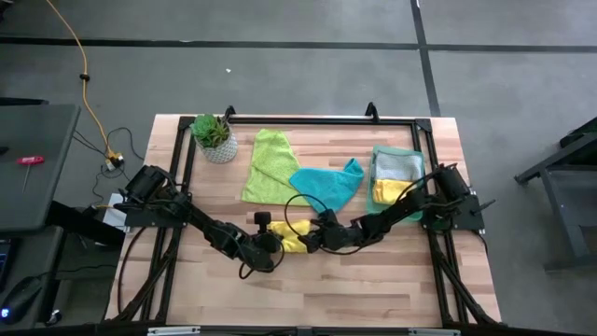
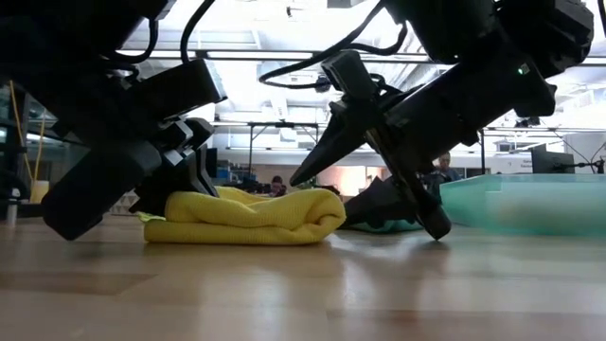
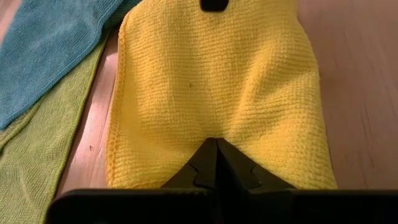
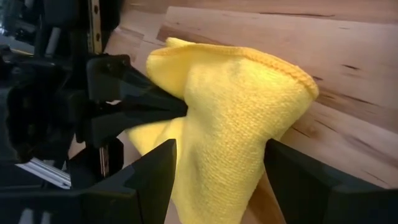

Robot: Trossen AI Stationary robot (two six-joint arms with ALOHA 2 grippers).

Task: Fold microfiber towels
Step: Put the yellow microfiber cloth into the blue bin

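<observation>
Yellow towel lies folded near the front middle of the table, just in front of the blue towel. The left gripper has its fingers pressed together on the near edge of the yellow towel, pinching it. The right gripper sits on the other side of the yellow towel with its fingers wide apart, and the cloth bulges up between them. I think they are making a fold. To do it well, the left gripper should hold its edge tight while the right one closes on the cloth and lays it flat, with edges lined up.

Left of the blue towel lies a green towel. From above, the arms hide most of the yellow towel. How many layers it has is hard to tell.
</observation>
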